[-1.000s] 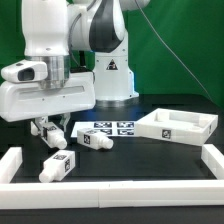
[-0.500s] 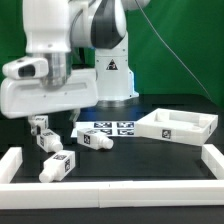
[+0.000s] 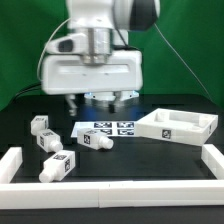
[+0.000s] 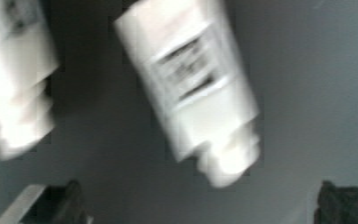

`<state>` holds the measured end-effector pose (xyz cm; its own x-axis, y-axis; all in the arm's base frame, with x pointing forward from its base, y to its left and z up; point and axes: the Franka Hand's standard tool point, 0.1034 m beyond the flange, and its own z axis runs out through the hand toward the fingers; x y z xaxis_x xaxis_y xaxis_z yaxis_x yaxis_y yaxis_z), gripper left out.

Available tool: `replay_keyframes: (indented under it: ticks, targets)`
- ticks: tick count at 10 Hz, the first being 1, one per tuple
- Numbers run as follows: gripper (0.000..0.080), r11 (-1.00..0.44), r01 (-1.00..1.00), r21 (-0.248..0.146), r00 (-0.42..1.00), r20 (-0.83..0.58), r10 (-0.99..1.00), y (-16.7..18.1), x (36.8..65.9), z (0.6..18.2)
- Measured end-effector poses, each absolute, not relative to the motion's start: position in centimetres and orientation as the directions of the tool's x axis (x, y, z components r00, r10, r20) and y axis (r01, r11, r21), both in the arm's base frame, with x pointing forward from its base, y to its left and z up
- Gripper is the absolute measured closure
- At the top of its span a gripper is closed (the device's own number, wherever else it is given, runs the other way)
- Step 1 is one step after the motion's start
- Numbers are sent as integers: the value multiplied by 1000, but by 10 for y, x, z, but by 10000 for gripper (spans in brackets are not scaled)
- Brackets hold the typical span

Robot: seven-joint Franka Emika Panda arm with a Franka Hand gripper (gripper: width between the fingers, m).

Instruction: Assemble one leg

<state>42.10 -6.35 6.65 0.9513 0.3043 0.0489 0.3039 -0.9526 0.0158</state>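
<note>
Wrist view shows the hand (image 4: 201,204) apart and empty over a blurred leg (image 4: 190,90); an off-centre descent could knock it into the neighbouring leg (image 4: 16,80).

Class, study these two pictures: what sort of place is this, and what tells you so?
Most likely a robotics lab test bench: a white robot arm stands over a black table walled by a white rail, loose white pegs carry square tag markers, and a green curtain hangs behind.
</note>
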Motion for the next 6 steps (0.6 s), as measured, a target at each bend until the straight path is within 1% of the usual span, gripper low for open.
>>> replay_keyframes:
  ticks: [1,3,4,5,6]
  targets:
    - [150,-954,298,22,953,60,299,-67,430,69]
    - [150,-953,302,18,952,53,302,-64,426,67]
    - [150,-978,209,7,977,45,209,-57,416,66]
    - [150,-992,123,-4,992,33,123,-38,403,69]
    - [150,-999,51,-14,998,22,51,-20,397,77]
